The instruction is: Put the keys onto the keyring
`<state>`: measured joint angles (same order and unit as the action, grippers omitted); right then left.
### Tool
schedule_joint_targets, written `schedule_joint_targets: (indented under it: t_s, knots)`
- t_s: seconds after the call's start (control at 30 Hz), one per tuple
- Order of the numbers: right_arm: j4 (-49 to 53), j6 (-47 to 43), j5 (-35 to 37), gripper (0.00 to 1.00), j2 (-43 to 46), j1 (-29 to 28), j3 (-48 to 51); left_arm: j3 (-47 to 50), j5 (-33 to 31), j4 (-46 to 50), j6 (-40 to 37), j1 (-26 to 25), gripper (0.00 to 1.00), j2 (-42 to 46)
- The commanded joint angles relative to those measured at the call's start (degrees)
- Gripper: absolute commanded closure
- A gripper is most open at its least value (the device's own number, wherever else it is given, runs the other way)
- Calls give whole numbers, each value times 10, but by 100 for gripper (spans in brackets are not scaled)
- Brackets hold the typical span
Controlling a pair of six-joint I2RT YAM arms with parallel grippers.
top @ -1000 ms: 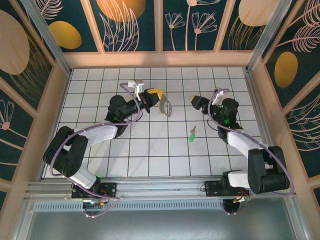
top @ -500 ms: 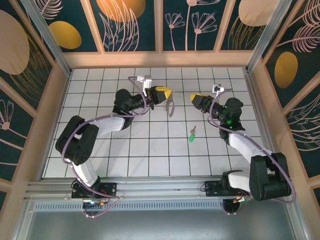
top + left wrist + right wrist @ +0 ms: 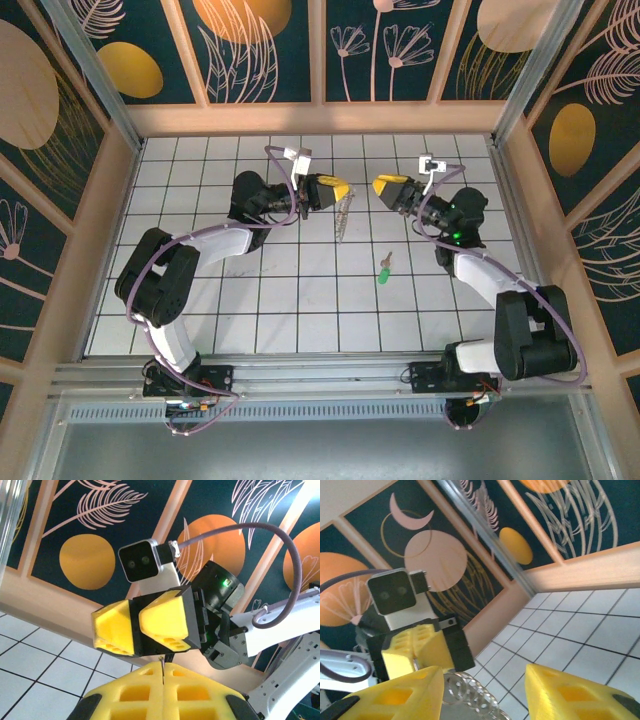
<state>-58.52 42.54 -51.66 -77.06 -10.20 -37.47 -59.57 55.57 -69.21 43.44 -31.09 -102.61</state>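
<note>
Right gripper (image 3: 381, 187) jaws apart; left gripper (image 3: 342, 190) clamps keyring (image 3: 341, 220). Green-headed key (image 3: 384, 271) at right gripper's 6 o'clock, axis 12–6; right arm nearer.

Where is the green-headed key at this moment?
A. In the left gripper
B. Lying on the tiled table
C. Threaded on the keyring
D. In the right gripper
B: the green key lies loose on the tiled table, apart from the keyring hanging from the left gripper.
</note>
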Motion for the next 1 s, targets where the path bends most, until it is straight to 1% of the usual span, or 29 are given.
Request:
schedule_joint_targets:
  t_s: [0.0, 0.2, 0.4, 0.63, 0.97]
  knots:
    - [-33, 1, -48, 53, -2, -23, -33, -11, 17, -24, 17, -2, 100, -6]
    - [17, -34, -36, 54, -5, -55, -50, -14, 13, -46, 55, -2, 100, -23]
    - [21, -32, -23, 57, -12, -59, -47, -9, 9, -78, 84, -2, 100, -30]
    - [25, -33, -18, 61, -12, -60, -32, -1, 2, -91, 96, -2, 100, -31]
    - [21, -33, -18, 70, -10, -67, -19, -2, -3, -93, 98, -2, 100, -32]
